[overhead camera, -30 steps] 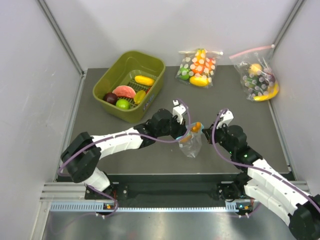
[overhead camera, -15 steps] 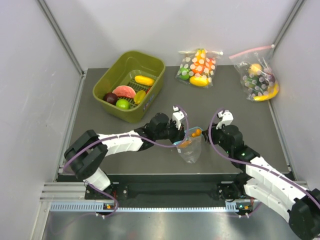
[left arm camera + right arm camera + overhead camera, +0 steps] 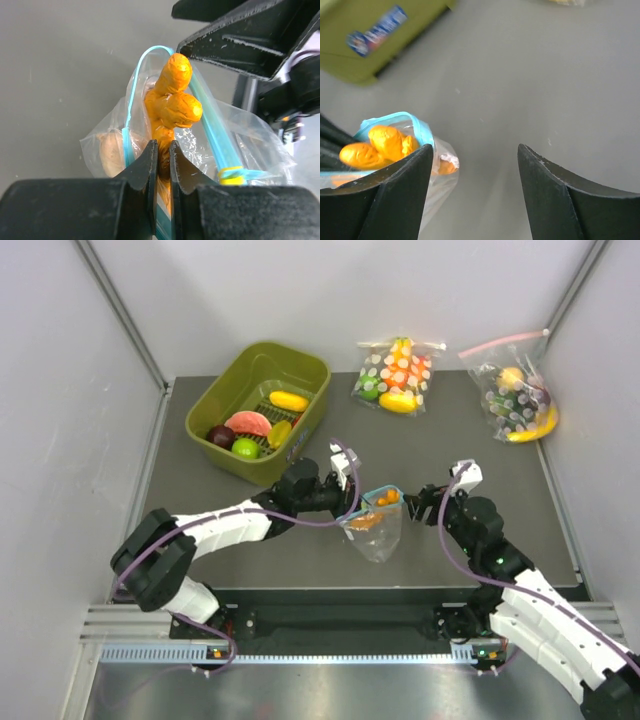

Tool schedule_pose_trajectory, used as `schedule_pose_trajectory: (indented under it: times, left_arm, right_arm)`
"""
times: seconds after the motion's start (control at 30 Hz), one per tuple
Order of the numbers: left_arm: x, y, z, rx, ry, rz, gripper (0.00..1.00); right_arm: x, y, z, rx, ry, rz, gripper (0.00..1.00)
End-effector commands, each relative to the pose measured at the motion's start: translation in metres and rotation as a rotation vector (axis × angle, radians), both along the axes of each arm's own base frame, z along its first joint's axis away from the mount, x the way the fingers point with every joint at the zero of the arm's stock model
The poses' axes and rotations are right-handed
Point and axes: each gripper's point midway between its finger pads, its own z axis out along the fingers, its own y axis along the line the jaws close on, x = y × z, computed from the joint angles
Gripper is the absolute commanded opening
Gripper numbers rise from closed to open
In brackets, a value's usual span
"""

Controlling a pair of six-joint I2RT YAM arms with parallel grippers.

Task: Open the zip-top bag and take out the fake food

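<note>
Left of mid-worktop (image 3: 450, 430), at the left hand (image 3: 350, 508): pinches one wall of the zip-top bag (image 3: 378, 535) just under its light-blue strip (image 3: 383, 490), fingers pressed together on the plastic with hardly a gap. Holds the bag up, mouth uppermost, bottom drooping toward the near edge; cannot tell whether resting on the worktop or hanging clear.

From the left wrist, gapes at the mouth, strip parted into a loop, with the fake food (image 3: 172, 97), lumpy orange carrot pieces, poking up through that loop. Long axis roughly upright, along the bag's depth. No green fruit to make out inside.

Just right of the bag, at the right hand (image 3: 424, 505): stands spread wide, pinching nothing, apart from the plastic, bare worktop between the fingers in its own wrist view and the bag's mouth off past the left-side finger.

Looks like the reach-in step: bag open, food not yet out. Turns on one thing: lies to the left of the right hand, so calls for a shift leftward to straddle the topmost carrot, then a close across its short width. Nearer and free: right hand; left hand busy as anchor. Risks catching the strip along with the carrot.
</note>
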Motion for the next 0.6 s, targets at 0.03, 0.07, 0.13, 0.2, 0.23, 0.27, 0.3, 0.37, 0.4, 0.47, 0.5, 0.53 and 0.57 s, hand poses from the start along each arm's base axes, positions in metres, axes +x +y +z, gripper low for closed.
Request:
schedule_pose_trajectory:
  times: [0.03, 0.07, 0.13, 0.2, 0.23, 0.27, 0.3, 0.37, 0.4, 0.47, 0.5, 0.53, 0.57]
  left_arm:
    - [0.004, 0.003, 0.06, -0.136, -0.064, -0.033, 0.0]
    - [0.006, 0.005, 0.06, -0.132, -0.06, -0.03, 0.0]
    - [0.011, 0.012, 0.055, -0.117, -0.043, -0.02, 0.0]
    - [0.01, 0.015, 0.053, -0.114, -0.033, -0.032, 0.0]
    - [0.009, 0.016, 0.052, -0.114, -0.03, -0.038, 0.0]
    - [0.007, 0.016, 0.053, -0.118, -0.027, -0.049, 0.0]
    - [0.006, 0.016, 0.053, -0.119, -0.024, -0.06, 0.0]
    - [0.003, 0.017, 0.055, -0.126, -0.02, -0.086, 0.0]
    - [0.001, 0.017, 0.057, -0.131, -0.022, -0.102, 0.0]
    - [-0.009, 0.017, 0.064, -0.153, -0.021, -0.153, 0.0]
    - [-0.014, 0.017, 0.068, -0.164, -0.025, -0.174, 0.0]
    - [-0.018, 0.018, 0.072, -0.174, -0.029, -0.195, 0.0]
    - [-0.022, 0.018, 0.074, -0.179, -0.026, -0.213, 0.0]
  right_arm:
    - [-0.007, 0.014, 0.032, 0.04, -0.134, 0.108, 0.69]
    - [-0.012, 0.019, 0.041, 0.059, -0.17, 0.147, 0.69]
    - [-0.018, 0.025, 0.049, 0.081, -0.218, 0.196, 0.75]
    - [-0.029, 0.036, 0.058, 0.099, -0.273, 0.286, 0.78]
    - [-0.033, 0.04, 0.061, 0.105, -0.286, 0.317, 0.8]
    - [-0.04, 0.048, 0.061, 0.11, -0.291, 0.384, 0.81]
    - [-0.044, 0.052, 0.065, 0.112, -0.314, 0.419, 0.83]
    - [-0.054, 0.062, 0.065, 0.124, -0.321, 0.501, 0.85]
    - [-0.055, 0.065, 0.067, 0.132, -0.333, 0.518, 0.85]
    - [-0.053, 0.066, 0.063, 0.125, -0.318, 0.52, 0.86]
    - [-0.051, 0.066, 0.06, 0.122, -0.306, 0.509, 0.85]
    - [-0.047, 0.064, 0.055, 0.113, -0.29, 0.487, 0.85]
    - [-0.044, 0.063, 0.053, 0.109, -0.285, 0.473, 0.85]
